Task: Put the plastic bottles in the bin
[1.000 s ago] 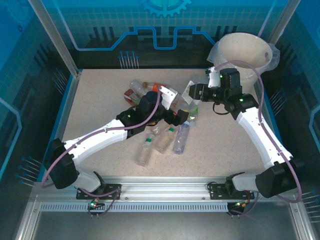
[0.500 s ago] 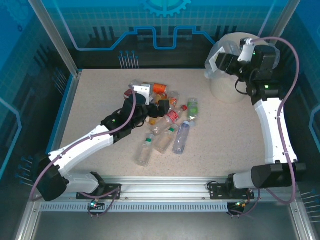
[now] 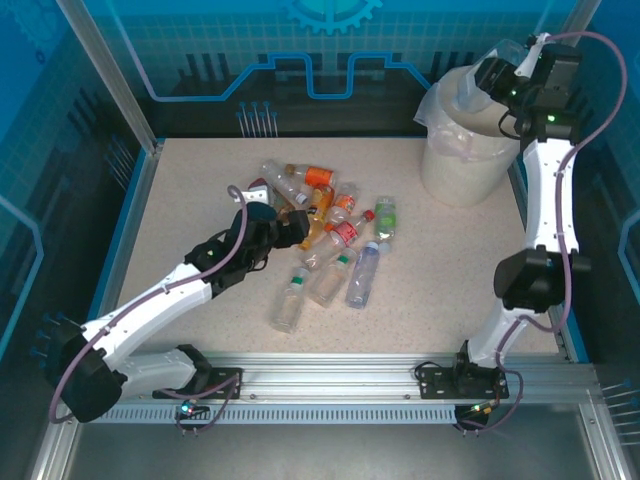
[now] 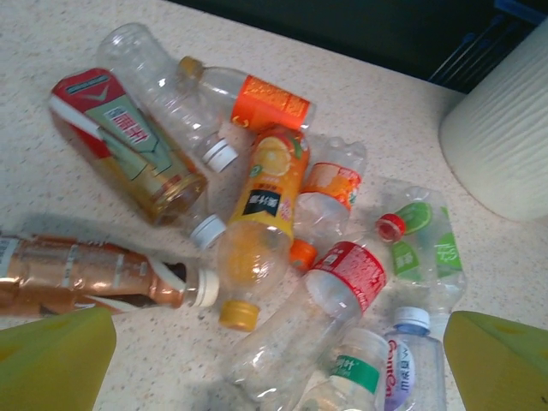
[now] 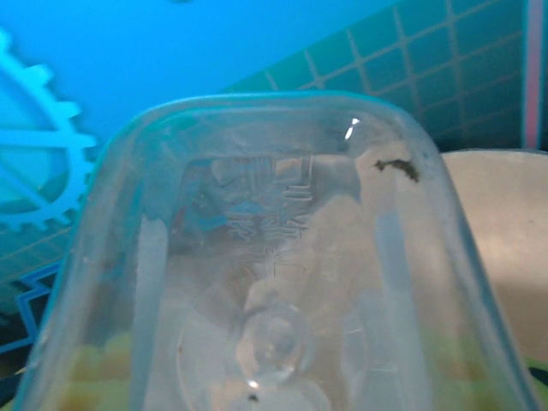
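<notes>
A pile of small clear plastic bottles [image 3: 335, 235], capped in red, orange, green and white, is seen lying on the speckled beige table [image 3: 450, 260]. It is set apart from the large round cream-white bin [image 3: 462, 172], which is lined with a clear bag and placed at the far right corner. The left gripper [image 3: 296, 226] is held just beside the pile, its yellow-green fingers [image 4: 56, 360] spread wide. The right gripper [image 3: 492, 78] is positioned over the bin's rim, pinching a clear bottle [image 5: 274, 282].

Plastic bottles [image 3: 335, 235] clustered mid table [image 3: 180, 200]; bin [image 3: 460, 175] at far-right corner; right gripper [image 3: 494, 72] holding bottle [image 5: 274, 257] above bin.
</notes>
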Controlling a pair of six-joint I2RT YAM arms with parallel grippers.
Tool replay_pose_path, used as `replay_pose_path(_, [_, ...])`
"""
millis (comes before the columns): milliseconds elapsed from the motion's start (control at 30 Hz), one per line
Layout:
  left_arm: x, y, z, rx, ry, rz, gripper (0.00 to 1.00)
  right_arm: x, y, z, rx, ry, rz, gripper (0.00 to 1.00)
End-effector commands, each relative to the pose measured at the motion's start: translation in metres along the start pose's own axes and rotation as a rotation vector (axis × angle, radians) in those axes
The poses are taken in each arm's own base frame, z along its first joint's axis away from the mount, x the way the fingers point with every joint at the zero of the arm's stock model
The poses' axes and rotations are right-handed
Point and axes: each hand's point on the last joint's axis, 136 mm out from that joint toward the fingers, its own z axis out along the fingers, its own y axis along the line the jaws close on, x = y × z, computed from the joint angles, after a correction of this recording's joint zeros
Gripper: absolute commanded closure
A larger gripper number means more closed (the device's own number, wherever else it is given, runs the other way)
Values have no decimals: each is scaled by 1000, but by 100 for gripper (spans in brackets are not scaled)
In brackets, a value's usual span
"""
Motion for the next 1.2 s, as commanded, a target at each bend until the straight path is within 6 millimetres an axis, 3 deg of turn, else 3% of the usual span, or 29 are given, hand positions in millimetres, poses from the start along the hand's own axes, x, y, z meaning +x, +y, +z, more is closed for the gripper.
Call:
replay_pose_path(0, [4, 18, -4, -50, -3, -49, 1, -5, -11, 14, 2, 7, 104, 62])
replay_pose_path(300, [11, 32, -3, -77, 7, -83, 1, 26, -58, 58, 151, 80, 128, 57])
replay_pose_path(500, [18, 35, 3, -66, 53, -102, 1, 41, -57, 75, 129, 137, 42, 52])
replay_pose_path(600, [22, 38, 4, -79, 64, -114, 1, 47, -61, 75, 181, 159, 4, 44])
replay_pose_path(667, [23, 41, 5, -87, 69, -124, 1, 51, -60, 75, 198, 170, -16, 27])
replay_pose_path(733, [25, 42, 6, -93, 78, -128, 1, 50, -58, 73, 195, 169, -13, 18])
replay_pose_path(1167, [27, 53, 16, -149, 138, -173, 1, 37, -45, 42, 188, 140, -26, 9])
